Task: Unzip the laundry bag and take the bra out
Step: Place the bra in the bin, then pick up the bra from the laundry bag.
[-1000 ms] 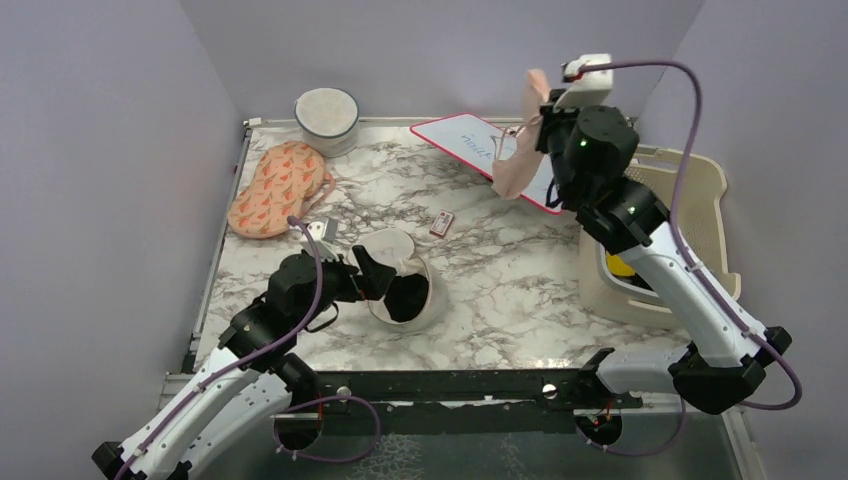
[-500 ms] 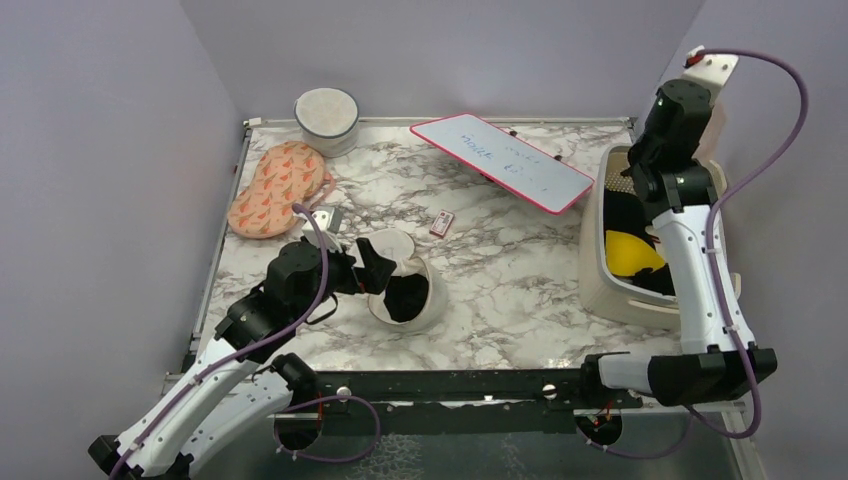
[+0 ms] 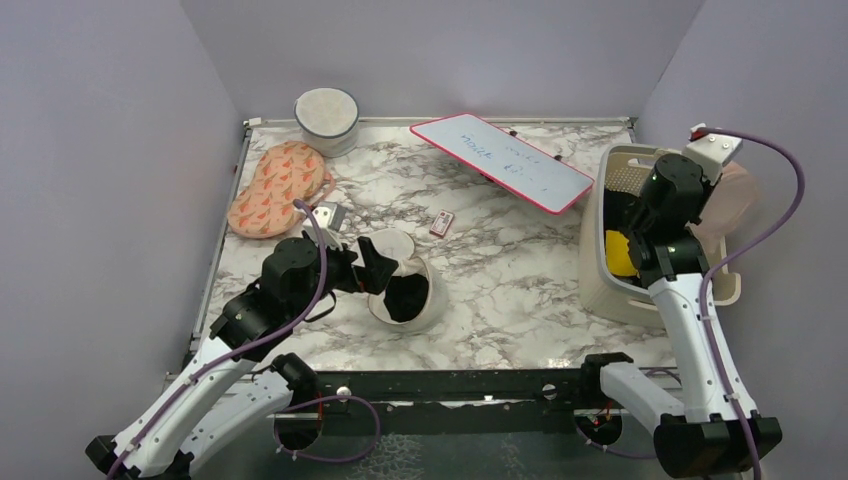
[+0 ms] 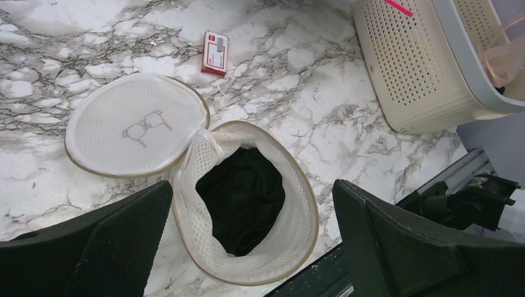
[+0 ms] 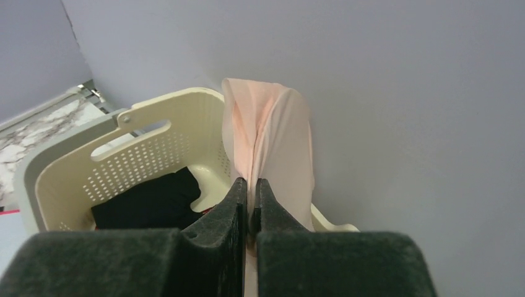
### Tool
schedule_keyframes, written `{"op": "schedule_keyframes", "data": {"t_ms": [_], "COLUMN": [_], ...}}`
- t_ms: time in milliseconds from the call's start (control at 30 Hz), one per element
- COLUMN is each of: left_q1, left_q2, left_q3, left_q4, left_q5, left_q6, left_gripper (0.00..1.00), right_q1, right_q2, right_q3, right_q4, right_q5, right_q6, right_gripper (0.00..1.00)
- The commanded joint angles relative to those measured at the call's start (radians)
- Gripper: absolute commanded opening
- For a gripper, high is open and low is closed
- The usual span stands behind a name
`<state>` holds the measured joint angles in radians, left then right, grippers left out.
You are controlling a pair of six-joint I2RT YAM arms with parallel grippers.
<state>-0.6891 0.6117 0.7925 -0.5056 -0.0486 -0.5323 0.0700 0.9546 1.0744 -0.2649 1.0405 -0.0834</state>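
Note:
The laundry bag point(image 3: 425, 298) lies unzipped on the marble table. Its lid with the spectacles mark point(image 4: 137, 127) is flipped open beside the mesh bowl point(image 4: 297, 216), which has something dark inside. My left gripper point(image 3: 374, 270) is open and hovers over the bag, jaws either side of the bowl in the left wrist view point(image 4: 252, 185). My right gripper point(image 5: 251, 185) is shut on the bra point(image 5: 278, 142), a pale pink fabric held against the right wall over the basket's far edge. The bra also shows in the top view point(image 3: 740, 195) and the left wrist view point(image 4: 504, 59).
The cream slotted basket point(image 3: 600, 285) at the right holds a yellow garment point(image 3: 620, 252) and black clothes point(image 5: 148, 201). A whiteboard point(image 3: 500, 160), an orange-patterned pouch point(image 3: 278, 187), a round cream container point(image 3: 326, 115) and a small red-white box point(image 3: 442, 222) lie on the table.
My right arm has swung the bra from above the whiteboard to the right and lowered it by the basket's far side. My left gripper has barely moved.

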Motion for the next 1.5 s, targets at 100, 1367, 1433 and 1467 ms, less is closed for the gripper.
{"op": "schedule_keyframes", "data": {"t_ms": [100,1367,1433,1467], "left_q1": [-0.003,-0.004,-0.003,-0.003], "left_q2": [-0.027,0.002,0.004,0.007], "left_q3": [0.001,-0.119,-0.129,-0.136], "left_q4": [-0.015,-0.013,-0.01,-0.008], "left_q5": [0.016,-0.015,-0.031,-0.038], "left_q6": [-0.003,-0.059,-0.08,-0.083], "left_gripper": [0.99,0.99,0.99,0.99], "right_q1": [-0.003,0.002,0.028,0.059], "right_q2": [0.122,0.133,0.138,0.144], "right_q3": [-0.04,0.119,0.095,0.088], "right_q4": [0.051,-0.126,-0.082,-0.069], "right_q5": [0.001,-1.576,-1.719,-1.759], "right_q6": [0.057,0.321,0.391,0.414], "right_gripper": [0.01,0.73,0.72,0.72]}}
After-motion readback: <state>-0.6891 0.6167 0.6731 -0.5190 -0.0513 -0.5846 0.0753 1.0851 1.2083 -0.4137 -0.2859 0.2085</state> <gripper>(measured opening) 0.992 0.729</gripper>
